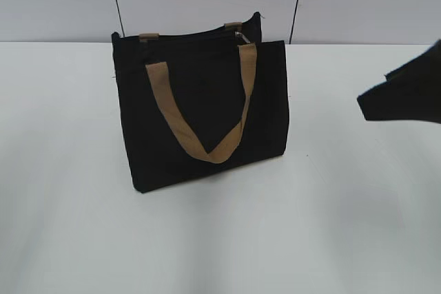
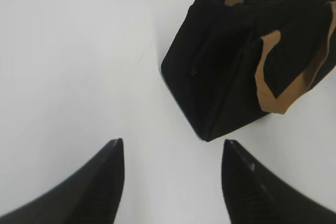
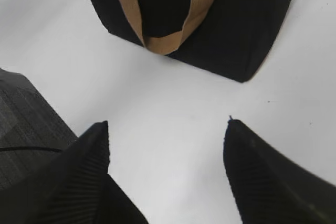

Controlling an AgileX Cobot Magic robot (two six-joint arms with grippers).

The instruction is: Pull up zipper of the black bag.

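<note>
Black bag (image 1: 200,108) stands upright in the middle of the white tabletop (image 1: 69,204), its zipper (image 1: 207,33) along the top. Both hands, left hand (image 2: 170,153) and right hand (image 3: 167,132), are spread wide apart, holding nothing, away from the bag.

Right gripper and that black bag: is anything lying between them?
Nothing. In the right wrist view, only bare white table separates the open right gripper from the black bag.

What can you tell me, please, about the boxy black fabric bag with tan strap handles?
The boxy black fabric bag stands upright on the white table, touched by neither gripper. One tan webbing handle droops down its front face; the other shows only as short ends at the top edge. A small silvery zipper pull sits near the top's right end.
</note>
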